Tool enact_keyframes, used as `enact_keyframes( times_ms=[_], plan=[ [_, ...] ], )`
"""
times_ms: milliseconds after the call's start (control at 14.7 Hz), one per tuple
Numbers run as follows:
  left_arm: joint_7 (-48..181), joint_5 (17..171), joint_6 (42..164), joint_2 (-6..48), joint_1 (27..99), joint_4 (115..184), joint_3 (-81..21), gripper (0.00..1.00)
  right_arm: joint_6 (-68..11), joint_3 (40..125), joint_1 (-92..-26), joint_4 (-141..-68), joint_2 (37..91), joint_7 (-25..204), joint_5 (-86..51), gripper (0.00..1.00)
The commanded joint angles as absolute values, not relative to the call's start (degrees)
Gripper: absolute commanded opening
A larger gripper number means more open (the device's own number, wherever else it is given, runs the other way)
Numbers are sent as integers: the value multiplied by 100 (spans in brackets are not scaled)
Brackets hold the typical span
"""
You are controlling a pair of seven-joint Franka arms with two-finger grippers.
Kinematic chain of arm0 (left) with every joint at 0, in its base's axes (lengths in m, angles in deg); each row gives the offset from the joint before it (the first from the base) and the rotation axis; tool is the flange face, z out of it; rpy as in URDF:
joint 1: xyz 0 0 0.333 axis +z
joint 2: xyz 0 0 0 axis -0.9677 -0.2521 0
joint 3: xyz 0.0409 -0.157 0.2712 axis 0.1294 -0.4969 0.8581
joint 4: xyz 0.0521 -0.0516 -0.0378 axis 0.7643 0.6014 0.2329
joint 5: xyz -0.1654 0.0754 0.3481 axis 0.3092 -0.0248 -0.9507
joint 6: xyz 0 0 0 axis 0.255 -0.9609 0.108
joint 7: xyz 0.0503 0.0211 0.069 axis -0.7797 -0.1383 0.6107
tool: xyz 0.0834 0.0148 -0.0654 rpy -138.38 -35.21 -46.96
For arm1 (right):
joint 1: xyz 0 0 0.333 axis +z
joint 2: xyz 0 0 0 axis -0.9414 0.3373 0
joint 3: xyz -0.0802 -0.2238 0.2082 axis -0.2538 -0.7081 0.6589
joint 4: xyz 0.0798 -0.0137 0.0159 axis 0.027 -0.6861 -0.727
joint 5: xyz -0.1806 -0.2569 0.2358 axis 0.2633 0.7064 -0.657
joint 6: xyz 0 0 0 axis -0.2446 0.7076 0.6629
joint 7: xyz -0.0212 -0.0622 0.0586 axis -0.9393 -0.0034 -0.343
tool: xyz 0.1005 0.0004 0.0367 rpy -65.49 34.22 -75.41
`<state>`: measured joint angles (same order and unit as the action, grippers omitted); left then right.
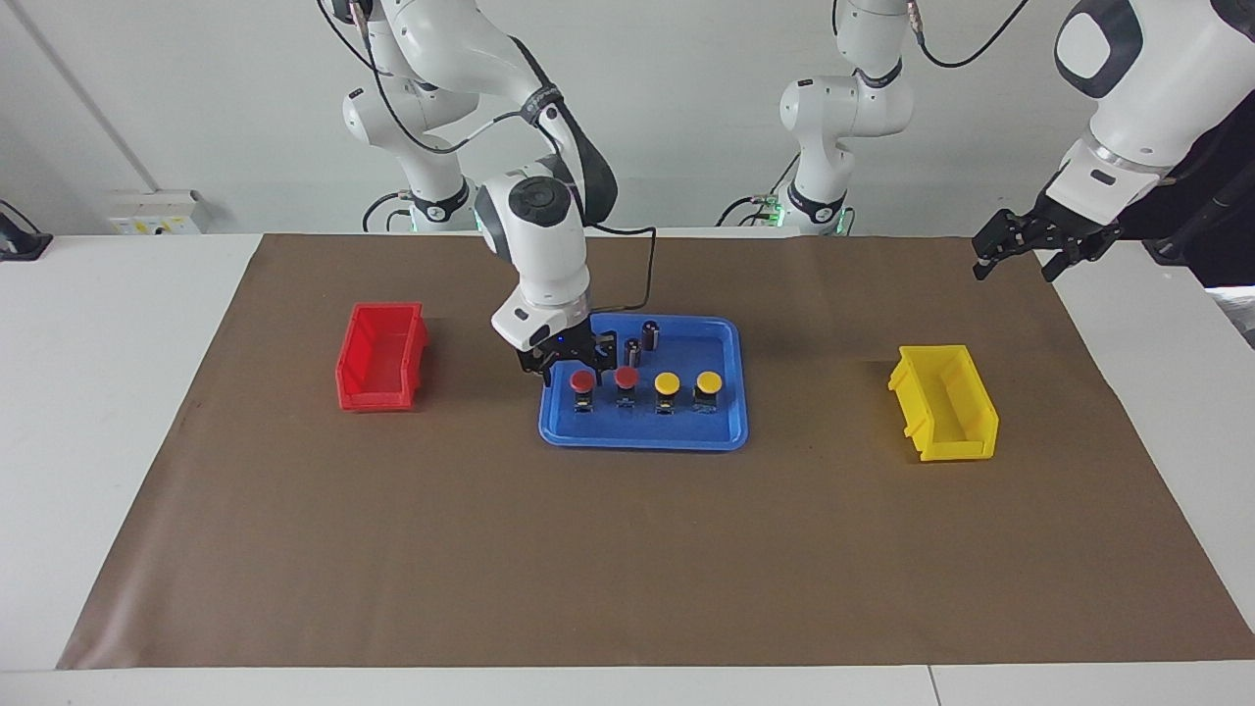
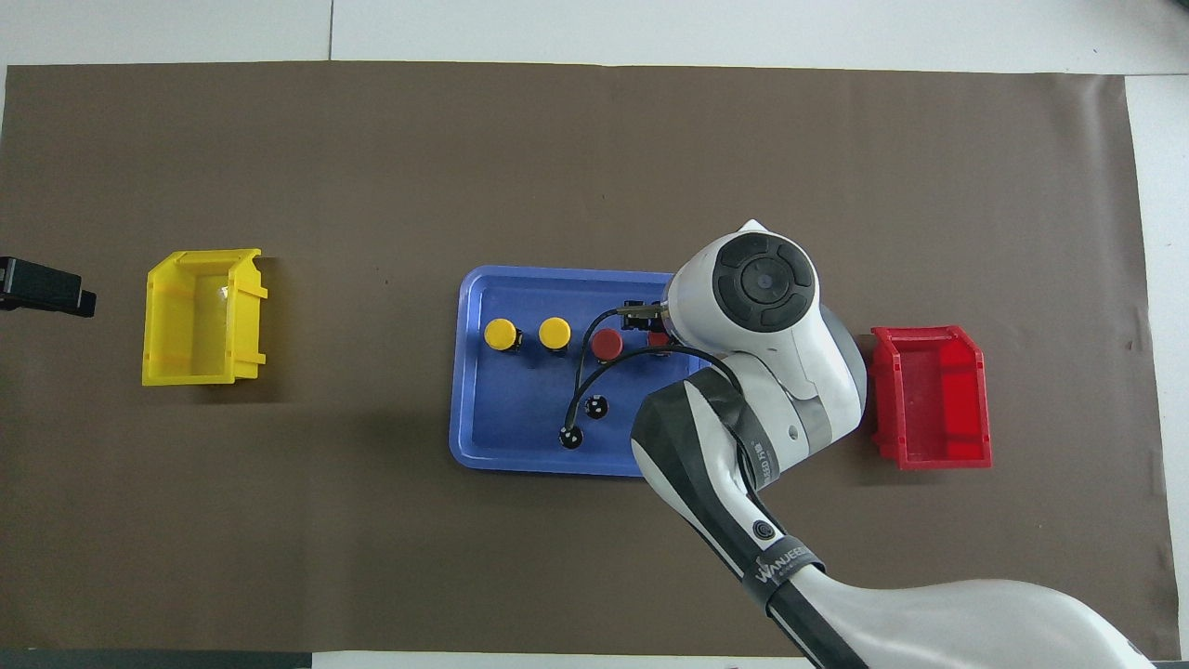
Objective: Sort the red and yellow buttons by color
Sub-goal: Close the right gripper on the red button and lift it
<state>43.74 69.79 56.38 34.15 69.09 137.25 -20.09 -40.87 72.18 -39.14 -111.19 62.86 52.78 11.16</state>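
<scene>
Four push-buttons stand in a row on the blue tray (image 1: 642, 436): red buttons (image 1: 582, 380), yellow buttons (image 1: 668, 383), domed caps on black bases. The right gripper (image 1: 572, 365) straddles the end red one, grip unclear; the left gripper (image 1: 1025, 257) waits open.

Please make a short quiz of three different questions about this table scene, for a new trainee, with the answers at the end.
1. How many buttons stand in the blue tray, and of which colours?
2. True or false: the right gripper hangs over the yellow bin.
3. Which bin is at the right arm's end of the table? A) red bin B) yellow bin

Key:
1. Four: two red, and, and two yellow, and.
2. False. It is down at the red button at the row's end toward the red bin; the left gripper waits beyond the yellow bin's end.
3. A
</scene>
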Motion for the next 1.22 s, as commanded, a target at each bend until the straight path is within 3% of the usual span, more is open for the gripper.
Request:
enact_keyframes(
  times_ms=[0, 679, 1019, 1155],
  plan=[
    [4310, 6895, 5667, 3582, 6933, 13893, -2047, 100, -4200, 7213, -3830, -11236, 6267, 5183, 1053, 81],
    [4319, 6895, 5720, 3582, 6960, 13911, -2047, 100, -4341, 7213, -3768, -11289, 6390, 5262, 1106, 60],
    [4389, 6895, 5825, 3582, 6907, 13929, -2047, 100, -4218, 7213, -3777, -11237, 6390, 5289, 1115, 33],
    [4607, 6895, 6070, 3608, 6785, 14077, -2100, 100, -3816, 7204, -3855, -10948, 6346, 5358, 1124, 29]
  ],
)
